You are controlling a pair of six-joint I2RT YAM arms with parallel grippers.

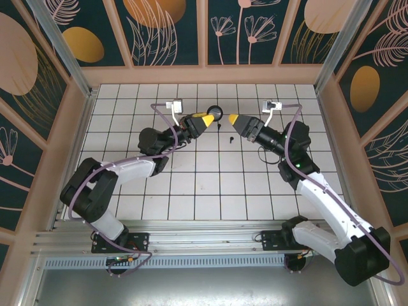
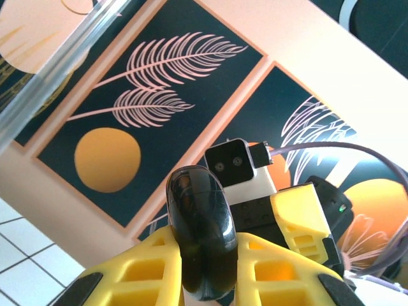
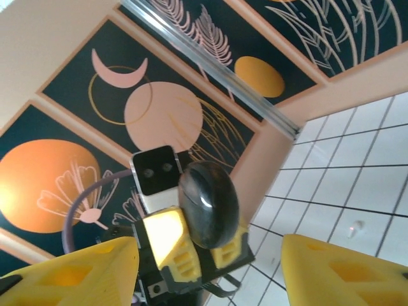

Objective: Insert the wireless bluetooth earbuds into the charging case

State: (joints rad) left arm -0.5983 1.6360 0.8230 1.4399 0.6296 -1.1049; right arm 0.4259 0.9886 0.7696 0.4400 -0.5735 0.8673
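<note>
A glossy black round charging case (image 1: pixel 216 113) is held up off the floor at the back middle, its lid shut. My left gripper (image 1: pixel 210 117) is shut on it, and in the left wrist view the case (image 2: pixel 203 236) stands edge-on between the yellow fingers (image 2: pixel 140 271). My right gripper (image 1: pixel 232 119) faces it from the right, open and holding nothing. In the right wrist view the case (image 3: pixel 209 203) sits ahead of the wide-spread fingers (image 3: pixel 344 271). A tiny black earbud (image 1: pixel 228 136) lies on the tiles below the grippers. A second black earbud (image 3: pixel 355 226) lies on a tile.
The white tiled floor (image 1: pixel 210 185) is walled by a beige rim and patterned panels (image 1: pixel 204 32). Both arms reach toward the back middle, their tips close together. The right arm's cable (image 1: pixel 290 127) loops near its wrist.
</note>
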